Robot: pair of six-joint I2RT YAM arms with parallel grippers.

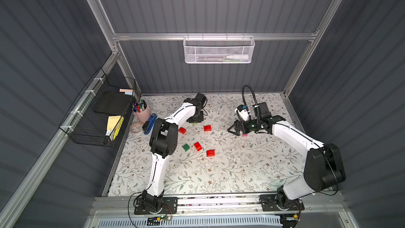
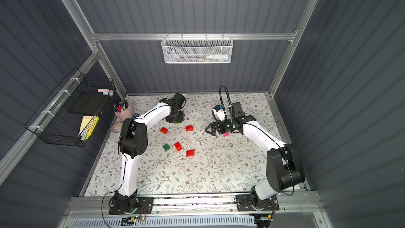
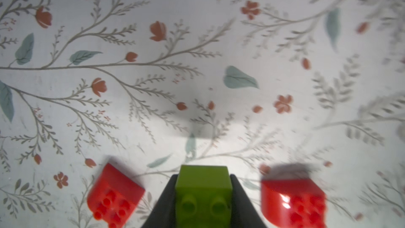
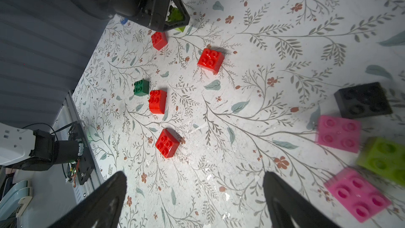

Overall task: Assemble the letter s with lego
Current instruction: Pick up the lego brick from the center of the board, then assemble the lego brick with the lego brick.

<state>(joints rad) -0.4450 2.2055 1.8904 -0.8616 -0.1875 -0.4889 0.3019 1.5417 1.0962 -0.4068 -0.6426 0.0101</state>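
Both top views look down from high over the near edge, whole table in shot. Wrist cameras hang close, sharing the far red bricks

Four red bricks sit scattered mid-table, with a dark green brick just left of one. At the far side the left gripper points down over a lime green brick (mostly hidden). A pink brick peeks out beside the right gripper.
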